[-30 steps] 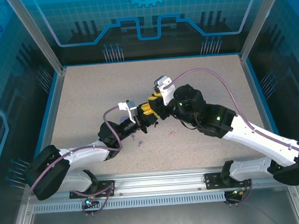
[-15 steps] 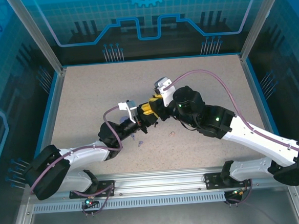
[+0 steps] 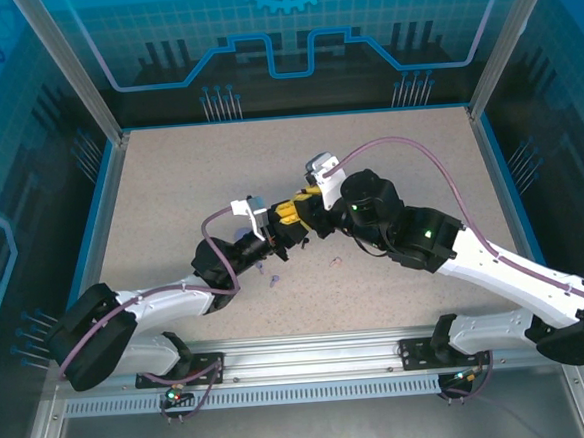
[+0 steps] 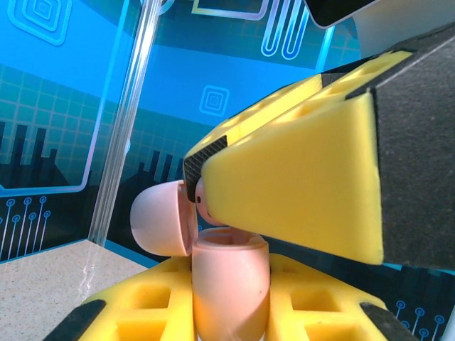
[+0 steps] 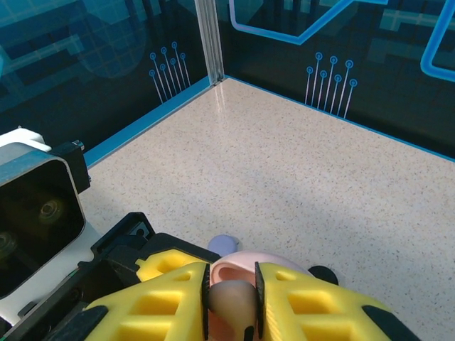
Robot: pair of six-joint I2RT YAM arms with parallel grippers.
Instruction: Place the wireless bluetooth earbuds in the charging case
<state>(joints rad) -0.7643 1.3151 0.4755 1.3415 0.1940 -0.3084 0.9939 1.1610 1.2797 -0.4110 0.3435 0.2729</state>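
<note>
A pale pink charging case [image 4: 229, 273] stands upright with my left gripper [image 4: 227, 312] shut on it, and its lid [image 4: 160, 217] is swung open to the left. My right gripper [image 5: 232, 298] is shut on a pale pink earbud [image 5: 231, 307] right above the case's open top [image 5: 249, 263]. From the left wrist, the earbud's tip [image 4: 201, 199] pokes out from the right gripper's yellow finger [image 4: 306, 192], just over the case rim. In the top view both grippers, left [image 3: 281, 232] and right [image 3: 294, 213], meet at the table's middle.
A lilac case [image 5: 223, 244] and a black case [image 5: 323, 273] lie on the table beyond the fingers. Small lilac earbuds [image 3: 272, 278] and a tiny pink piece [image 3: 335, 262] lie on the speckled table [image 3: 170, 187] near the arms. Blue walls ring the table.
The right arm has shifted slightly over the case, keeping the earbud above the opening. The left arm and the case have stayed still.
</note>
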